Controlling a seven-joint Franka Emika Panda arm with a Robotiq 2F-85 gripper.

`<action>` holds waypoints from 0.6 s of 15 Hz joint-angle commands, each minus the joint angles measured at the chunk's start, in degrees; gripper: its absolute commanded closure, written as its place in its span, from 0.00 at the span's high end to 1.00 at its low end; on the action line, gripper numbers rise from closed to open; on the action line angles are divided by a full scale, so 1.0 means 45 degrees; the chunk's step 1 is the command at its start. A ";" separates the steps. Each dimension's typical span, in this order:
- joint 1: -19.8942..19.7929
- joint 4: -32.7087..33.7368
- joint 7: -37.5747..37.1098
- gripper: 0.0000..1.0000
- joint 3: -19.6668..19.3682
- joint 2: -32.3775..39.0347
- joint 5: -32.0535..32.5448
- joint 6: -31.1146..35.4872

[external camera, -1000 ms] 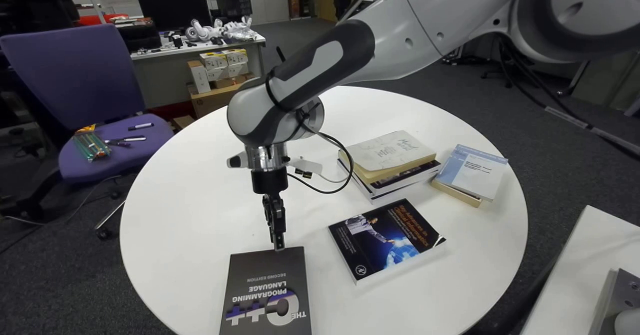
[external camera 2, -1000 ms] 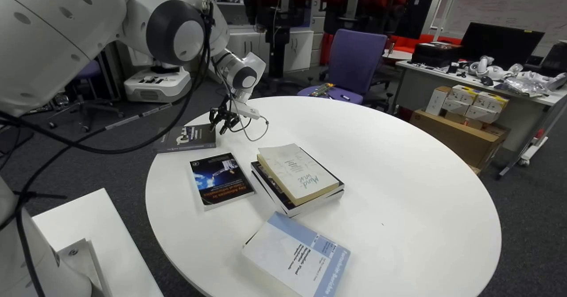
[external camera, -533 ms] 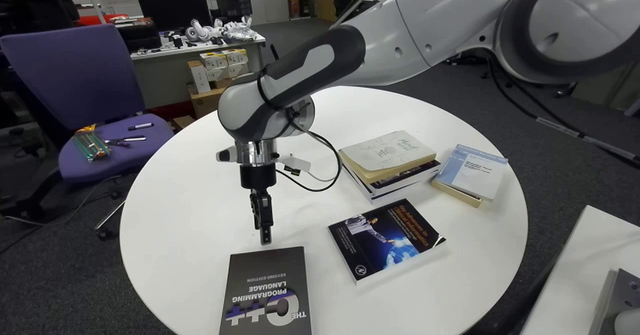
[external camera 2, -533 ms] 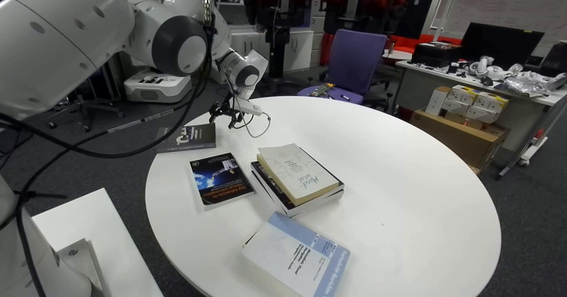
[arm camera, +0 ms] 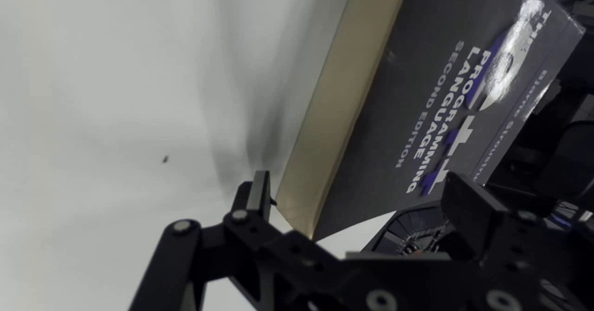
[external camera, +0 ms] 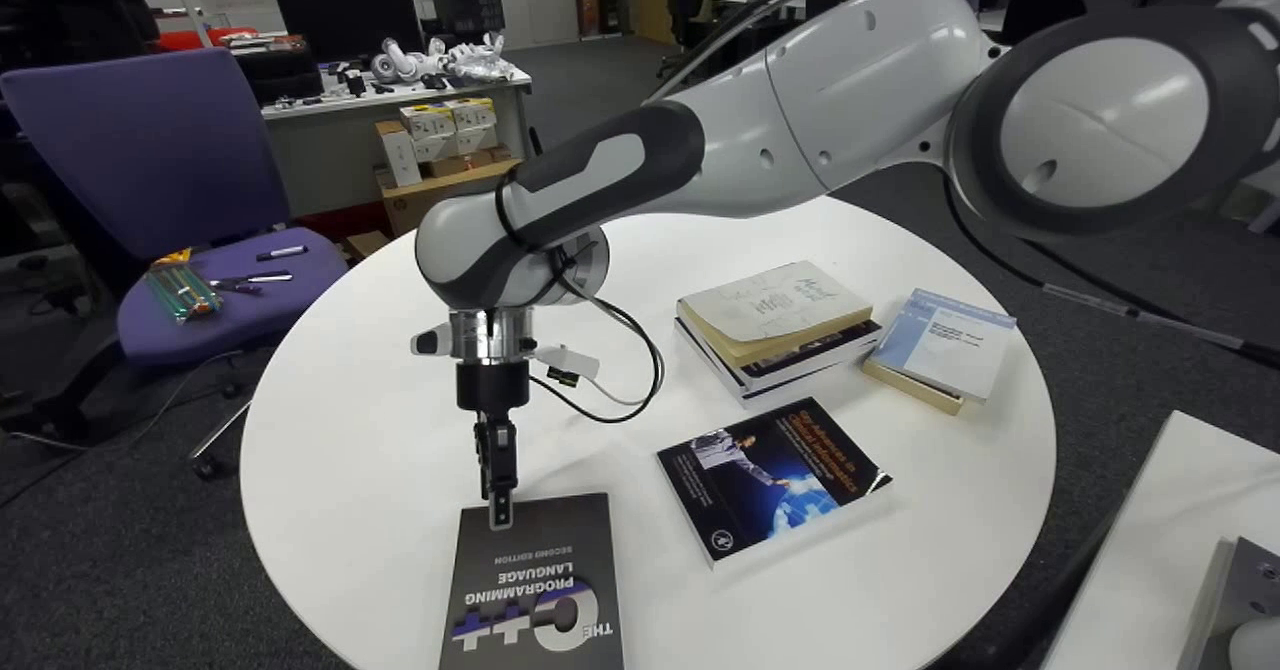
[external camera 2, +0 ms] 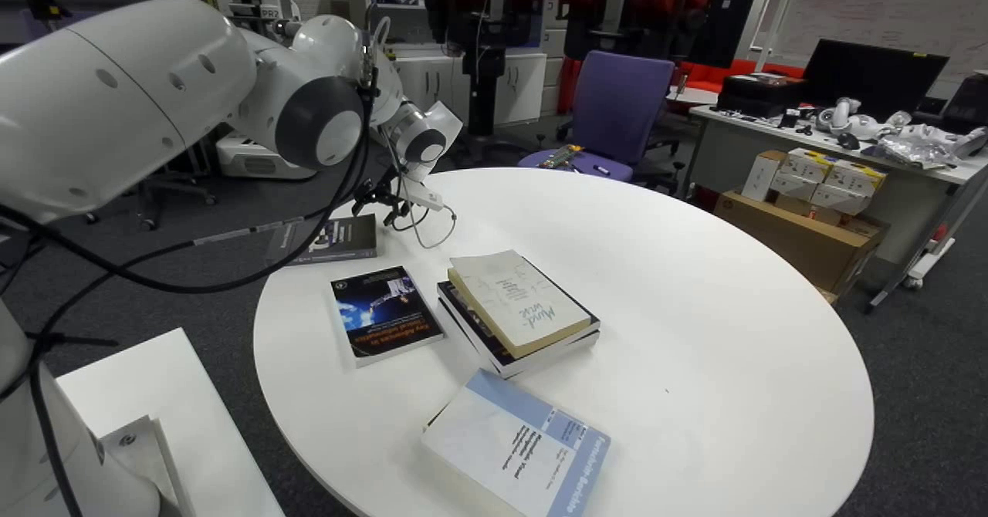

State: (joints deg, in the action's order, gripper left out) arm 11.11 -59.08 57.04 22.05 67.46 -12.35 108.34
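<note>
I've my gripper (arm camera: 357, 176) spread wide nr the C++ bk (external camera: 535, 590), btm ctr-left in an ext view; approach looks abt done, no grip yet.
</note>
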 commanded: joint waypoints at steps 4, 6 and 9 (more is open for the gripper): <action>-0.0513 0.1016 0.0340 1.00 0.0927 0.0504 -0.1131 -0.1163; -0.0733 0.1087 0.0382 1.00 0.1153 0.0519 -0.1572 -0.1488; -0.0953 0.1072 0.0300 1.00 0.1275 0.0524 -0.1971 -0.1667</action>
State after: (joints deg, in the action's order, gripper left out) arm 8.55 -56.12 57.44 26.01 68.76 -19.09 103.56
